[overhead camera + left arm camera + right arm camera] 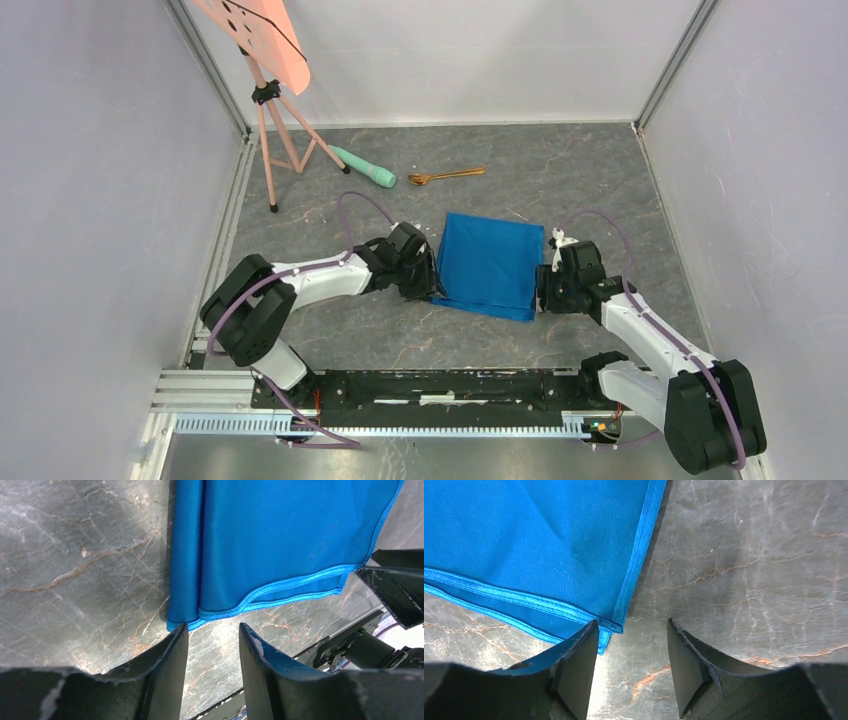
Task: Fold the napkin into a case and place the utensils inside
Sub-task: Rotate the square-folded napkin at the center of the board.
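Lined up for next fold, nothing pinched yet.
On table (620, 190), napkin (490, 264) lies doubled btwn my arms. Left gripper (212, 630) & right gripper (633, 627) both spread, empty, at its near corners; I'd slide under all layers evenly, lift together. Utensils (447, 176) far back, close together: spoon clear, 2nd piece hard to make out. Layer count under top sheet hidden.
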Available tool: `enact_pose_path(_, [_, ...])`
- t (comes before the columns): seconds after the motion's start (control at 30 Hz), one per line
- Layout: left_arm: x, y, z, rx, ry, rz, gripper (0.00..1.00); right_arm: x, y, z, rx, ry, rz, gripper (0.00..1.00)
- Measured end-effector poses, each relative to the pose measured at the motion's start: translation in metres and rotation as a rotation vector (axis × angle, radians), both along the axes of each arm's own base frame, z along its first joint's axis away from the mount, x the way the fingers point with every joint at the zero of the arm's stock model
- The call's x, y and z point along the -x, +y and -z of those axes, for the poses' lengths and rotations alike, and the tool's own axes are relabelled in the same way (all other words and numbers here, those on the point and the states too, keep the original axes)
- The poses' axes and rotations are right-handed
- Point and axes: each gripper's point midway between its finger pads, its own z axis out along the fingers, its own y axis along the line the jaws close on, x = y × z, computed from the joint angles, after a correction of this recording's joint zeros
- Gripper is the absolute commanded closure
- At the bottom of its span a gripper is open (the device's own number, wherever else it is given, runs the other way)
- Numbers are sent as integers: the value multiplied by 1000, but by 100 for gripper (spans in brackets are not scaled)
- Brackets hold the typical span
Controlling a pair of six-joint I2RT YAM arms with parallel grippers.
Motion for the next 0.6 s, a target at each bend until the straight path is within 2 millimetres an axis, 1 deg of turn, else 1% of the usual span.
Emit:
enact_pose_path(0.07, [-3, -3, 1, -3, 3, 0, 53, 5, 2, 4, -16, 15, 1, 44])
enact_pose_path(0.33, [-6, -6, 12, -22, 21, 0, 59, 0, 11, 4, -71, -3, 3, 51])
enact_pose_path(0.5, [-7, -7, 14, -21, 22, 1, 61, -2, 15, 4, -90, -9, 0, 53])
enact_pose_path(0.6, [-8, -8, 14, -20, 21, 2, 66, -2, 16, 4, -99, -9, -1, 54])
